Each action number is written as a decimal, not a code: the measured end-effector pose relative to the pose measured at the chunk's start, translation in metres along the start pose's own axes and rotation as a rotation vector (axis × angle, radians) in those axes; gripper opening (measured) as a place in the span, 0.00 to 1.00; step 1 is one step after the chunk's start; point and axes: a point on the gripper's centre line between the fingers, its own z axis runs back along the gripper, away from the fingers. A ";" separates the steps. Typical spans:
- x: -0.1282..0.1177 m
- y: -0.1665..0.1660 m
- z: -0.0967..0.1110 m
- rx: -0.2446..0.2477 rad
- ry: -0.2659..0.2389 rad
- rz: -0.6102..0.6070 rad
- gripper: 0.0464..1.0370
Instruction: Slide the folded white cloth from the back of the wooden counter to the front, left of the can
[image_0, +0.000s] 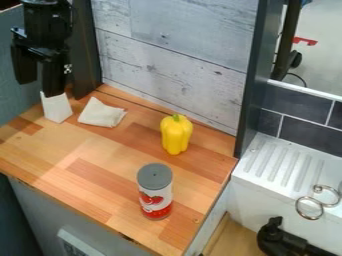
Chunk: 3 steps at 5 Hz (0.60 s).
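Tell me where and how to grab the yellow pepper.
Probably best around the middle of the yellow pepper, coming straight down from above with the jaws on opposite sides. It stands upright, green stem on top, and its body looks fullest near the top and narrower below, so closing just under that bulge should help it stay put.
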 end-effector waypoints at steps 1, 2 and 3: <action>0.001 -0.002 -0.010 -0.016 0.031 -0.004 0.96; 0.016 0.004 -0.019 -0.005 0.008 0.039 0.96; 0.052 0.018 -0.029 0.005 -0.058 0.063 0.96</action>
